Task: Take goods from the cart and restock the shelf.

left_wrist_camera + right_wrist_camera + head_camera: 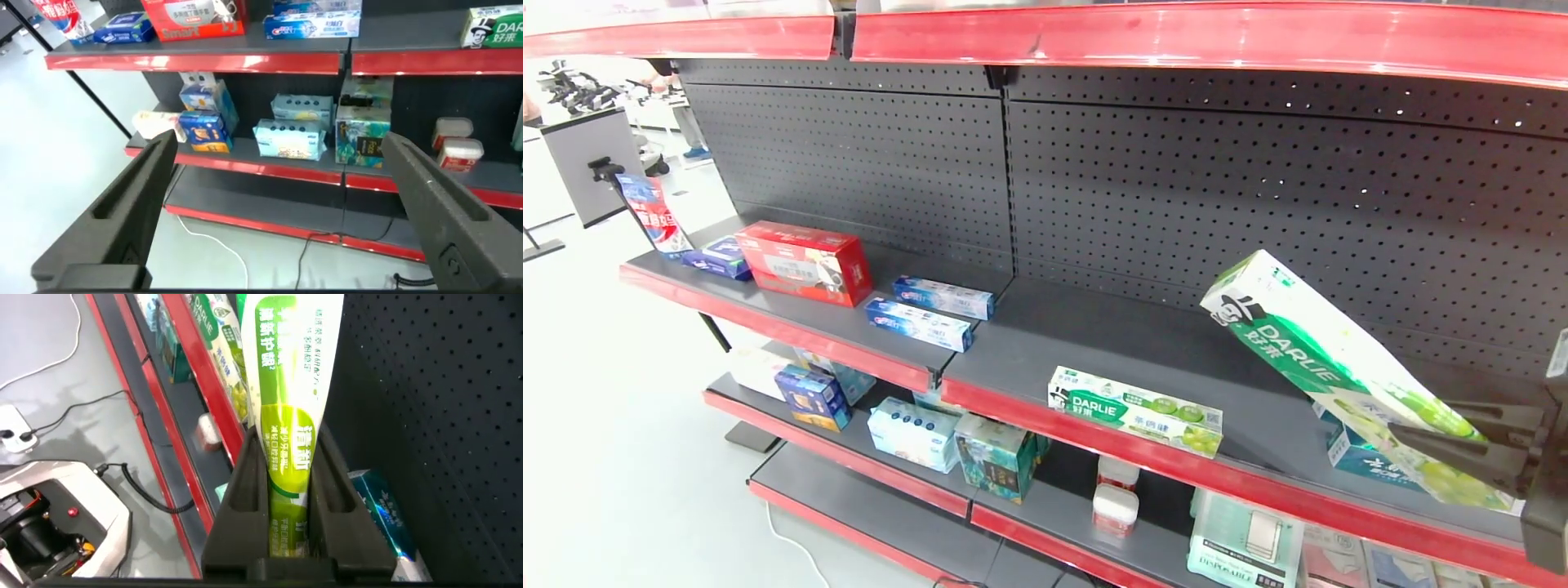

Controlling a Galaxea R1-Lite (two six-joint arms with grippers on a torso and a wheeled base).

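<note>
The right gripper (1421, 420) clamps one end of the long green-and-white cardboard toothpaste box (1307, 343), which is tilted with its free end raised above the dark grey metal shelf board (1143, 343); probably so it can be lowered flat near the matching box (1135, 408) lying there; the left gripper (278, 143) hangs spread wide and empty, facing the lower shelves (261, 167).

I count two green toothpaste boxes (1134, 408) (1307, 347), two blue-and-white toothpaste boxes (943, 296) (919, 323), one large red box (803, 261), one small dark blue box (719, 257), one red-and-blue pouch (654, 212) and one teal box (1349, 459) along the middle shelf (1111, 335).
</note>
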